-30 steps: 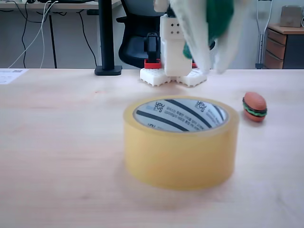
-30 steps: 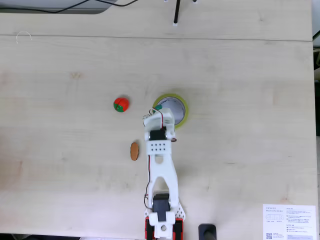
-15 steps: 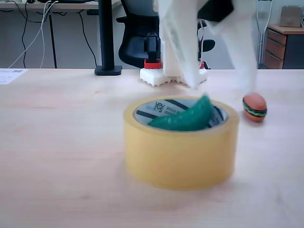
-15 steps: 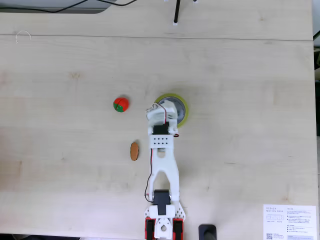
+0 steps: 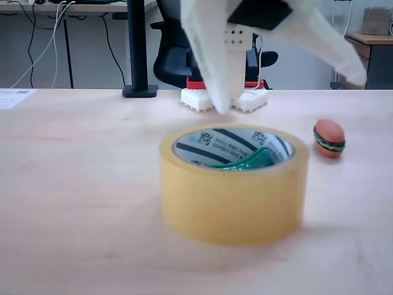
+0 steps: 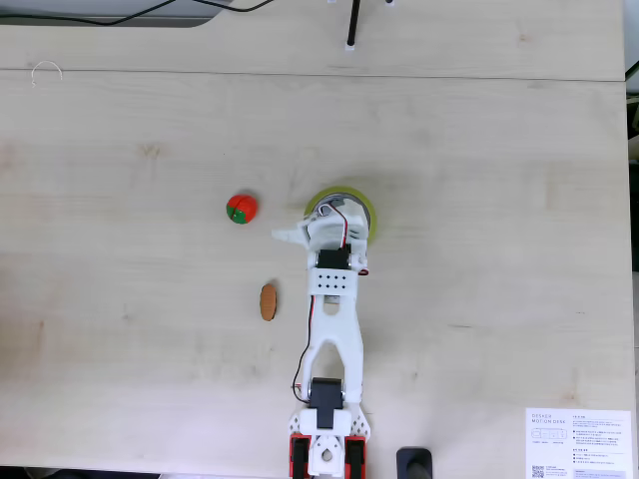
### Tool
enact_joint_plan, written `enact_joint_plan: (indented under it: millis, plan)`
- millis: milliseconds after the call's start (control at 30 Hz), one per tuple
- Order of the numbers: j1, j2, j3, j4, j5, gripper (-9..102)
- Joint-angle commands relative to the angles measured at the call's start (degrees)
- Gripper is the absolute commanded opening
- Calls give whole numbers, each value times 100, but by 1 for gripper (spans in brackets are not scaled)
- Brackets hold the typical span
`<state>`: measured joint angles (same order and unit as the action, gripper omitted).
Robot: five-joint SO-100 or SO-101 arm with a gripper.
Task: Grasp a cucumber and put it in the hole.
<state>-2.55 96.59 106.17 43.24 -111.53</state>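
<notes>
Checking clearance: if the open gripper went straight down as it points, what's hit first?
Probably the yellowish translucent tape roll or the dark green bumpy cucumber in its hole; the white gripper hangs open above it. Depth unclear.

Office: desks [image 5: 73,7]; swivel chair [image 5: 175,43]

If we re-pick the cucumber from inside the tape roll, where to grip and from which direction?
Come straight down from above. The cucumber lies low inside the hole, ringed by the tape roll, so side approaches look blocked. Probably pinch across its raised end near the right of the opening in the low fixed view, fingers inside the core. The gripper hangs open above.
</notes>
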Motion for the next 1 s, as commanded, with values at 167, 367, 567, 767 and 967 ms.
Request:
enact_joint_plan:
  millis: [167,367,567,767,967]
  plan:
    - [211,1239,272,-185,18,56]
    - [853,2496,1125,-9,44,53]
    - [1433,3437,2118,-9,44,46]
    - [1626,4096,2830,439,211,29]
    - [1626,4570,3217,817,325,14]
